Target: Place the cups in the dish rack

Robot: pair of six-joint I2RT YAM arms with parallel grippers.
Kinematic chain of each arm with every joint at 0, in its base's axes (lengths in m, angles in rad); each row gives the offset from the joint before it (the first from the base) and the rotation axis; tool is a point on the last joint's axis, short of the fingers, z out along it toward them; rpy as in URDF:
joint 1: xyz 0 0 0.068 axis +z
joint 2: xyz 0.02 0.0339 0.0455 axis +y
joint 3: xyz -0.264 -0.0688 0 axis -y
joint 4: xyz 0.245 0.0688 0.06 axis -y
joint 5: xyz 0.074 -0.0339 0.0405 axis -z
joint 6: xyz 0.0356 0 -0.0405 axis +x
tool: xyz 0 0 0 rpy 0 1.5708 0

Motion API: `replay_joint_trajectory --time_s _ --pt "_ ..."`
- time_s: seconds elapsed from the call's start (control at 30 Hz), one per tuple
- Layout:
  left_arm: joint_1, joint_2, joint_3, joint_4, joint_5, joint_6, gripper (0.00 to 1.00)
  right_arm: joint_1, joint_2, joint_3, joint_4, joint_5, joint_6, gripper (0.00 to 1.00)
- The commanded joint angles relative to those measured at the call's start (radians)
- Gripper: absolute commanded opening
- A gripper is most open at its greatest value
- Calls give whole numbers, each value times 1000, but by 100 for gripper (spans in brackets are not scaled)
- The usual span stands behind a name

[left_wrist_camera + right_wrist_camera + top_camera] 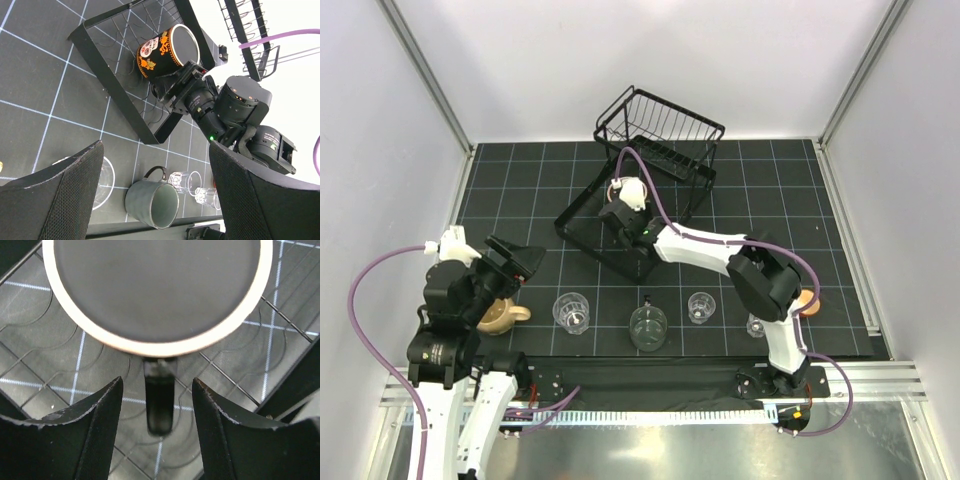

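Note:
The black wire dish rack has its basket tier (665, 125) at the back and its flat lower frame (578, 212) in front. A black patterned mug (162, 50) with a white rim stands in the lower frame (111, 96). My right gripper (157, 385) is open just above the frame wires (280, 310). The mug's handle (160, 402) lies between its fingers, untouched. My left gripper (156, 150) is open and empty, held above the table's left side. On the mat stand a beige mug (500, 316), a grey mug (152, 202), clear tumblers (571, 310) (700, 305) and a red-orange cup (807, 301).
The right arm (720, 250) reaches from its base diagonally across the mat to the rack. White walls and metal rails enclose the black gridded mat (770, 190). Another small tumbler (757, 325) stands by the right arm's base.

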Motion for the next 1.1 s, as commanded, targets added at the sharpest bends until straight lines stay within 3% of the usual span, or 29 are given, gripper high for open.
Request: replay_joint_trajectory --time_s 0.0,0.27,0.4,0.67,1.07 --pt "-1 -15 16 21 20 3 83 23 -99 -10 -23 30 -7 60" --pt "-2 -24 3 23 29 -4 83 86 -211 -99 -61 65 14 60" --pt "-1 -27 3 23 24 -8 83 95 -237 -159 52 -13 -54 54" --pt "-1 -23 6 21 18 -8 83 95 -139 -57 78 -146 -162 31" --pt "-1 6 19 18 4 5 83 11 82 141 77 -208 -274 22"
